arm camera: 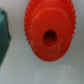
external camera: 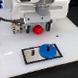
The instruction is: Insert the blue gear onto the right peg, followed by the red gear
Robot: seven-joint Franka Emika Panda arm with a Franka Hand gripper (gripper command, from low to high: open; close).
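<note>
The red gear (external camera: 37,30) sits directly under my gripper (external camera: 39,28) at the back of the white table, with dark fingers close on either side of it. In the wrist view the red gear (arm camera: 49,30) fills most of the picture, its centre hole facing the camera, and no fingertip shows clearly touching it. The blue gear (external camera: 47,50) lies flat on the black-framed grey plate (external camera: 31,56), at the plate's right-hand end. It sits on the right peg, whose tip shows through the gear's hole. The left peg (external camera: 33,53) stands bare.
A dark teal shape (arm camera: 4,35) stands beside the red gear in the wrist view, with a pale gap between them. A small pale fitting (external camera: 16,27) hangs at the exterior view's left of the hand. The table's front edge runs along the bottom.
</note>
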